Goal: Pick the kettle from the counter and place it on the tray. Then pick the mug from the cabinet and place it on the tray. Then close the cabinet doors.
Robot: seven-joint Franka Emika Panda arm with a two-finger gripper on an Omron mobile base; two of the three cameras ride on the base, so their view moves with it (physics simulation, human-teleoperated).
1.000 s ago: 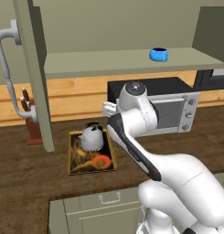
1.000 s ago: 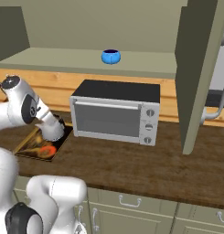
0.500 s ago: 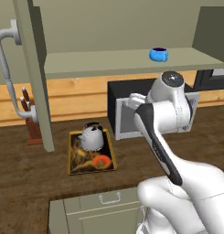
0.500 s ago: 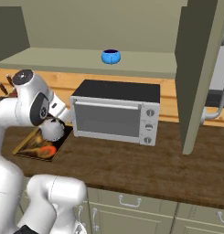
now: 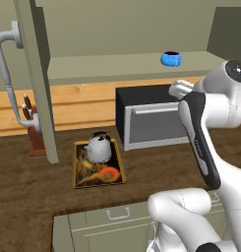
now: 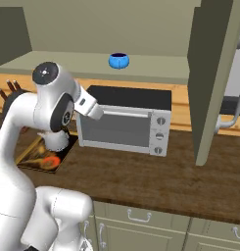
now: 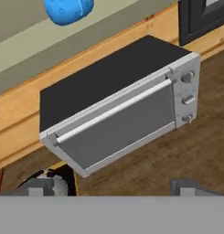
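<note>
The silvery kettle (image 5: 100,147) stands on the back half of the tray (image 5: 112,178), which lies on the dark wood counter (image 5: 23,197). In the right base view my arm partly covers the kettle (image 6: 56,142) and the tray (image 6: 32,158). The blue mug (image 5: 170,58) sits on the cabinet shelf (image 5: 107,66), above the oven. My gripper (image 5: 177,89) hangs open and empty in front of the oven's top edge, below the shelf and right of the tray. The hand view looks down on the oven with the mug (image 7: 67,10) at the top. Both cabinet doors (image 5: 38,78) (image 6: 212,73) stand open.
A silver toaster oven (image 5: 151,120) with a black top stands on the counter under the shelf, right of the tray. A knife block (image 5: 33,130) stands at the back left. The open left door's bar handle (image 5: 6,74) juts out. Grey-green drawers (image 5: 107,221) run below the counter.
My arm has lifted away from the tray and swung right and up, to the front of the oven. The kettle stays on the tray. The gripper stays open.
</note>
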